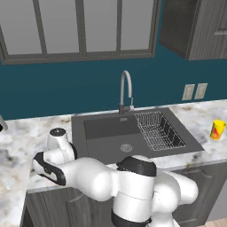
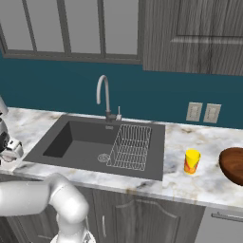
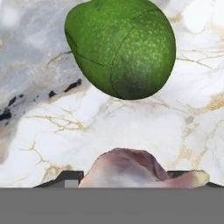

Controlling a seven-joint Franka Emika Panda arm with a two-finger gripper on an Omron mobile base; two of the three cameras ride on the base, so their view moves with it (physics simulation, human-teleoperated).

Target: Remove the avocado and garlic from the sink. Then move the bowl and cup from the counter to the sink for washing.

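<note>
My claw [image 3: 131, 181] grips the one pale pinkish garlic bulb [image 3: 131, 168], which hides my fingertips, over the marble counter [image 3: 39, 131] just beside one glossy dark-green avocado [image 3: 120, 46], cut off above.

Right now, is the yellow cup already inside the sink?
No, the cup stands on the marble counter to the right of the sink.
</note>
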